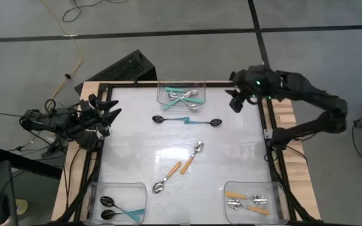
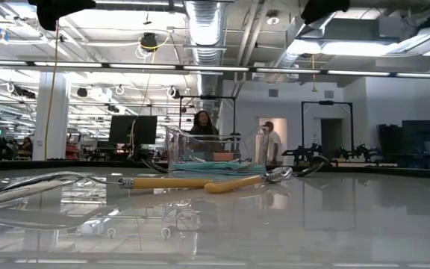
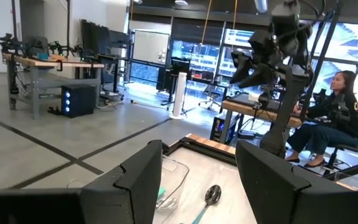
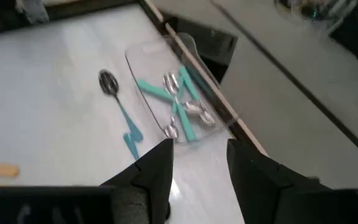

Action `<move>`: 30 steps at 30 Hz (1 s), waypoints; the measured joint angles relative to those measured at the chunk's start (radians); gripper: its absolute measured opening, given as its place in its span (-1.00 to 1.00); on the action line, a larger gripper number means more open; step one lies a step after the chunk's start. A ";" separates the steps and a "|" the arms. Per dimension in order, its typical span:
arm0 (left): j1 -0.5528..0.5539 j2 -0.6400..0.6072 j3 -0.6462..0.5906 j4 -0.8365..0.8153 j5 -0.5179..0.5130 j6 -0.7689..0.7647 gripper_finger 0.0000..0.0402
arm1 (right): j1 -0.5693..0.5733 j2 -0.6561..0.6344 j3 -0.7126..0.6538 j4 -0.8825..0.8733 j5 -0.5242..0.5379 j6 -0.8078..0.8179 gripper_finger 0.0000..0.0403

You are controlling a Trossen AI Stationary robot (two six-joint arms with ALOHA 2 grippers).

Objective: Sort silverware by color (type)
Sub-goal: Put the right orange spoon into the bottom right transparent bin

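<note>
Two orange-handled spoons with silver bowls [image 1: 191,156] [image 1: 168,176] lie flat mid-table, also seen in the low view [image 2: 178,181]. Two black-bowled, teal-handled spoons [image 1: 166,119] [image 1: 206,122] lie end to end nearer the far edge; one shows in the right wrist view [image 4: 109,81]. My left gripper [image 1: 110,110] [image 3: 197,180] hovers open at the table's left edge. My right gripper [image 1: 237,102] [image 4: 197,165] hovers open over the far right corner, right of the far bin. Neither holds anything.
A clear bin [image 1: 181,93] [image 4: 173,93] at the far edge holds silver spoons with teal handles. The near-left bin [image 1: 119,202] holds black-bowled spoons, and the near-right bin [image 1: 251,201] orange-handled ones. A black frame [image 1: 270,135] rims the table. A person [image 3: 334,112] sits beyond it.
</note>
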 joint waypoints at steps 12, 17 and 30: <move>0.000 0.000 0.000 -0.002 0.000 0.002 -0.06 | 0.069 -0.237 -0.511 0.388 0.003 0.037 -0.13; 0.000 0.000 0.000 -0.015 0.000 -0.007 -0.06 | 0.065 -0.299 -0.663 0.555 0.012 0.044 -0.13; 0.000 0.000 0.000 -0.019 0.000 -0.028 -0.06 | 0.066 -0.342 -0.968 1.020 0.013 0.018 -0.13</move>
